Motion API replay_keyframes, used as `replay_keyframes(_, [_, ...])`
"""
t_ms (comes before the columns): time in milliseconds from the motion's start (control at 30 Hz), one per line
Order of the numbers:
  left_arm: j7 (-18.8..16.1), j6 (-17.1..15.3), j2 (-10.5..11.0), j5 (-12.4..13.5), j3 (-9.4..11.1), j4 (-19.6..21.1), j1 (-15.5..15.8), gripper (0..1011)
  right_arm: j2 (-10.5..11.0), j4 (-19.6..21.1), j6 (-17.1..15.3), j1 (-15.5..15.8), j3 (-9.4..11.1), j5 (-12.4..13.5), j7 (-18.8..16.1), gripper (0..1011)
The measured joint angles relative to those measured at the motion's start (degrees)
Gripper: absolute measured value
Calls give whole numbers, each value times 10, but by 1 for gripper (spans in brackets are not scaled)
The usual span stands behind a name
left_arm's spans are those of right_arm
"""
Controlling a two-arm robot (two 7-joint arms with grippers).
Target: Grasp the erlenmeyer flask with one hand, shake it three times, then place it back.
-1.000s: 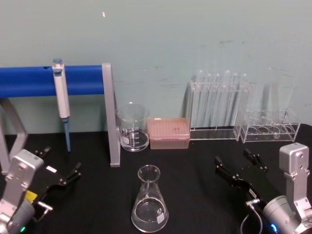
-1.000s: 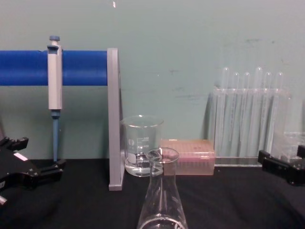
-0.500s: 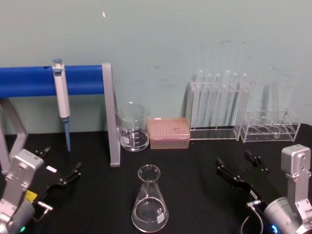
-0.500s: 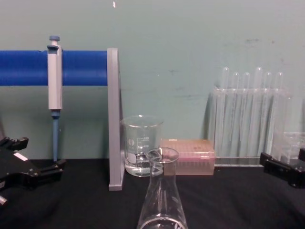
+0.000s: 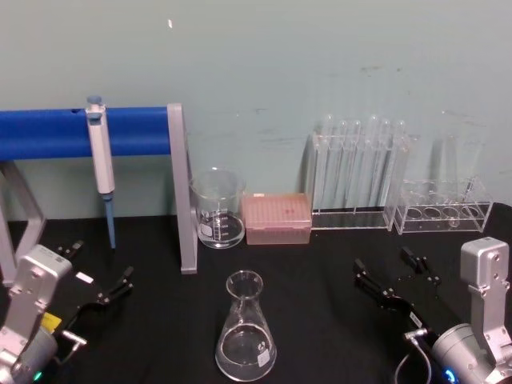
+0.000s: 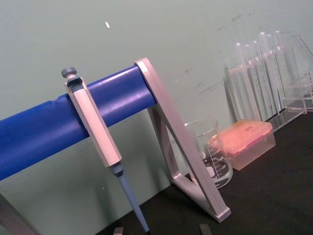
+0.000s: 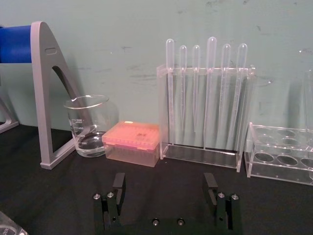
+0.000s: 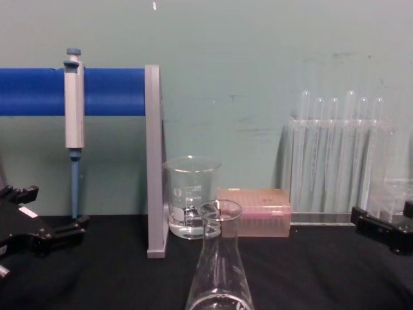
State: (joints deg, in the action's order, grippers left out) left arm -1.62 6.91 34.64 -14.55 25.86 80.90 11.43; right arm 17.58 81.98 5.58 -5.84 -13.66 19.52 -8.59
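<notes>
The erlenmeyer flask [image 5: 246, 328] stands upright on the black table, near the front and midway between my two arms. In the chest view the flask [image 8: 219, 258] rises in the foreground, and a sliver of its base [image 7: 7, 227] shows in the right wrist view. My left gripper [image 5: 102, 262] is open to the flask's left, well apart from it, and shows at the chest view's left edge [image 8: 55, 210]. My right gripper [image 5: 382, 260] is open to the flask's right with nothing between its fingers, as the right wrist view [image 7: 164, 183] also shows.
Behind the flask stand a glass beaker [image 5: 218, 208], a pink tip box [image 5: 277, 217], a rack of test tubes [image 5: 360, 172] and a low clear rack [image 5: 444, 208]. A pipette [image 5: 100, 160] hangs on a blue bar with a grey post [image 5: 182, 200] at back left.
The right gripper has drifted very slightly. The flask and the left arm have not moved.
</notes>
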Motion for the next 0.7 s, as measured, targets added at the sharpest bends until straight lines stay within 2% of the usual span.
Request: replay_keyframes(700, [0, 0, 0, 0, 0, 0, 0, 1001, 1, 0, 0, 0, -1, 0, 1, 1000])
